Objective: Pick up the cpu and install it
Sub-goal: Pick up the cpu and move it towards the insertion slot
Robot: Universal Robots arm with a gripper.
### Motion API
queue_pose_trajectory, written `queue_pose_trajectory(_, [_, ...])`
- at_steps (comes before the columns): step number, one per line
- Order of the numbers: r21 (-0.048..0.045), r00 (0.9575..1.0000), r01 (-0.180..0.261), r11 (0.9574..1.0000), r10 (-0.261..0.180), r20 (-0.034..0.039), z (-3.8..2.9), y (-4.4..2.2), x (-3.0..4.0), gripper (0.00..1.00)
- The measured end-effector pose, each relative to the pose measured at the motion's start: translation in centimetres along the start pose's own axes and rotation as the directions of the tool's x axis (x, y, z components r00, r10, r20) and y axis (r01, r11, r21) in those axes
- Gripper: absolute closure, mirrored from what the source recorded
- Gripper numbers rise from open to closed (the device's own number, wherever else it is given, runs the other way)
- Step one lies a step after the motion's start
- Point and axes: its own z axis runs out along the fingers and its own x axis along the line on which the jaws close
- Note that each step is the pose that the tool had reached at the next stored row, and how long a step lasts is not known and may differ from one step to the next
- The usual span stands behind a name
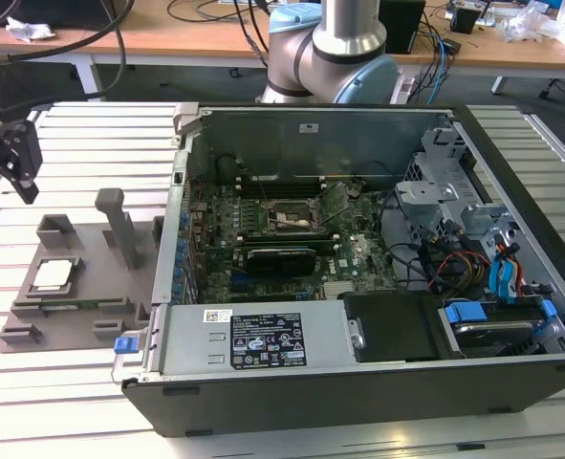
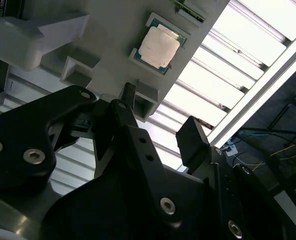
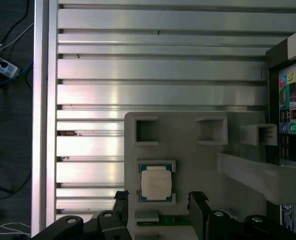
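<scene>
Fingers (image 3: 120, 201) of the gripper (image 3: 159, 200) stand wide apart with nothing held between them. In the first wrist view the cpu (image 3: 157, 183) lies in line with that gap, untouched. It rests flat, silvery top up, in a shallow square recess of the grey tray (image 3: 188, 150). Raised lips border two opposite edges of the chip, and its other two edges are free. Just beyond the recess the tray carries two square pockets (image 3: 146, 131), and a tall post (image 3: 258, 175) rises from the side nearer the computer case (image 1: 196, 335). In the exterior view the tray sits on the slatted metal table (image 1: 91, 134), its edge just beside the case wall, with the post between the chip and that wall. Bare slats run on past the tray's other sides as far as the table's edge rail (image 3: 42, 125). The case lies open on its side, and the dark motherboard socket (image 1: 287, 218) sits deep inside it, hemmed by the case walls, well apart from the chip.
</scene>
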Motion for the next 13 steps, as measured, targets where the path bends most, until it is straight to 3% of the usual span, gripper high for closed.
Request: queue_pose_trajectory(13, [0.0,1.0,0.0,1.0,0.0,0.0001,0.57,-0.02,0.01,0.4])
